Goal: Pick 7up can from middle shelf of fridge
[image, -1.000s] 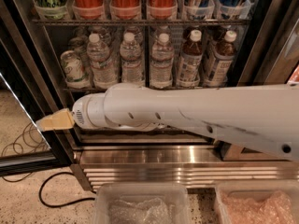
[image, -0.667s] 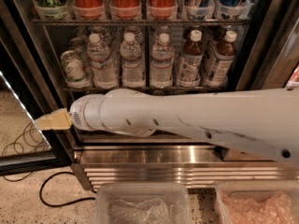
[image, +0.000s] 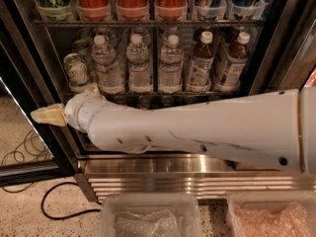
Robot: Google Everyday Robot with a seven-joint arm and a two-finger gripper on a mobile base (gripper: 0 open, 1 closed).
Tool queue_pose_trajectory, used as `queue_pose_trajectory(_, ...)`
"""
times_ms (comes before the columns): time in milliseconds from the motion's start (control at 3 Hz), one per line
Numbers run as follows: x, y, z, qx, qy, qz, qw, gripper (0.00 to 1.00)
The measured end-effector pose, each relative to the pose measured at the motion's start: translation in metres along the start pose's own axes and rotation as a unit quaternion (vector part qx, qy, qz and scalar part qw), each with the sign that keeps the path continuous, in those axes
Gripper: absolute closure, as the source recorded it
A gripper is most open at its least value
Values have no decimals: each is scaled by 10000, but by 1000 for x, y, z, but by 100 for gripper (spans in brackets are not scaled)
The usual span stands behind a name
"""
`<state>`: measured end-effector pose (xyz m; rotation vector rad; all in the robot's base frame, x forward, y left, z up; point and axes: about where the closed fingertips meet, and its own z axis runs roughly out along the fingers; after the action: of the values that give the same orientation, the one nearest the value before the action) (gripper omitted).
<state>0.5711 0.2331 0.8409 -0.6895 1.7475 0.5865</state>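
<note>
Behind the arm stands the fridge (image: 197,177); the 7up can (image: 76,73) sits far left on the middle shelf (image: 163,94). Below-left of it hovers the end effector (image: 48,116), spread wide open.

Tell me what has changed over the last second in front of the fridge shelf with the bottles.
The pale yellow gripper at the tip of the white robot arm has drifted slightly left and up, and is now below and left of the small silver-white 7up can. It took hold of nothing. The can, the clear plastic water bottles and the thin dark wire shelf stayed put.
</note>
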Motion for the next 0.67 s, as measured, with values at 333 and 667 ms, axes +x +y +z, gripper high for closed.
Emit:
queue_pose_trajectory(333, -10, -9, 17, 369, -334, -248, 9985, 0)
queue_pose_trajectory(667, -11, -19, 37, 560, -602, -317, 9961, 0)
